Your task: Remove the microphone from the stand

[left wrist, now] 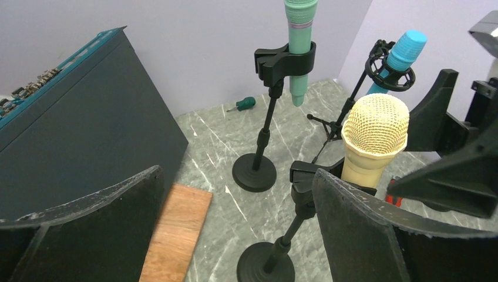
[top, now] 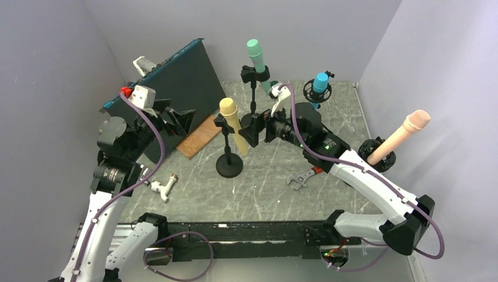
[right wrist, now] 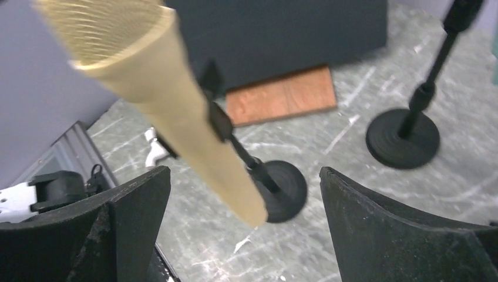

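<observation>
Since the yellow microphone looks light, rigid and smooth, the right gripper, spread wide, should pinch its handle below the clip.

Yellow microphone up on stand: cream-gold mesh head on top, smooth tapered body below. Sits tilted, head high, tail angled down and free of surface. Gripped mid-body by black clip atop stand. Stand has thin black pole and round black base, flat on grey marbled table, near its middle
</observation>
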Controlling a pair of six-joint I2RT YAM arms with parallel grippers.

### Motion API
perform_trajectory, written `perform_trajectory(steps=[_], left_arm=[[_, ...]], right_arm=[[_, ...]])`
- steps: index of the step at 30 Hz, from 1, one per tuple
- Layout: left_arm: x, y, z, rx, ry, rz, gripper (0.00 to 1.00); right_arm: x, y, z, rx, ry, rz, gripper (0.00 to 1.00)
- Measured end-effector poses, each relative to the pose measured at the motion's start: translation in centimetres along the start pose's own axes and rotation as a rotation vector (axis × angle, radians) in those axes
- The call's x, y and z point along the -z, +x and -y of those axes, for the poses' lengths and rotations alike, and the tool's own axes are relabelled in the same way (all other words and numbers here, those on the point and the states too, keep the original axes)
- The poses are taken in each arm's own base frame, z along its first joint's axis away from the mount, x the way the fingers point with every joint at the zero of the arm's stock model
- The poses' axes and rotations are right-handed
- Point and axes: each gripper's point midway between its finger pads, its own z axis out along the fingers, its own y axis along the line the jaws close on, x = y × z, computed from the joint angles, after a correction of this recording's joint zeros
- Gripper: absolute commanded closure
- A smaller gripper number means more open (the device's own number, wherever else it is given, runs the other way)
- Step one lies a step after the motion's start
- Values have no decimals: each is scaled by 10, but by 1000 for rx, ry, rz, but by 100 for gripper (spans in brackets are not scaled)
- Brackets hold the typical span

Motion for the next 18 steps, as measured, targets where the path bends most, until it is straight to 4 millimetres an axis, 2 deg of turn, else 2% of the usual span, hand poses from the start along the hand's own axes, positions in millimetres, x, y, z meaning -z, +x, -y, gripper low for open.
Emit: perform_trajectory(steps=[3,6,9,14,18], left_arm=[[-1,0,2,1,11,5,1],[-3,2,2,6,20,-1,1],[-5,7,2,13,26,-13,1],[-11,13,0,26,21,-35,1],[-16,20,-3,43,17,-57,1]], right_arm=[[1,-10,-29,41,-64,35,0],[4,-19,-48,66,-87,65,1],[6,-32,-65,92,-82,104,7],[-2,-52,-78,131,5,161,9],[-11,-55,-78,166,81,171,10]])
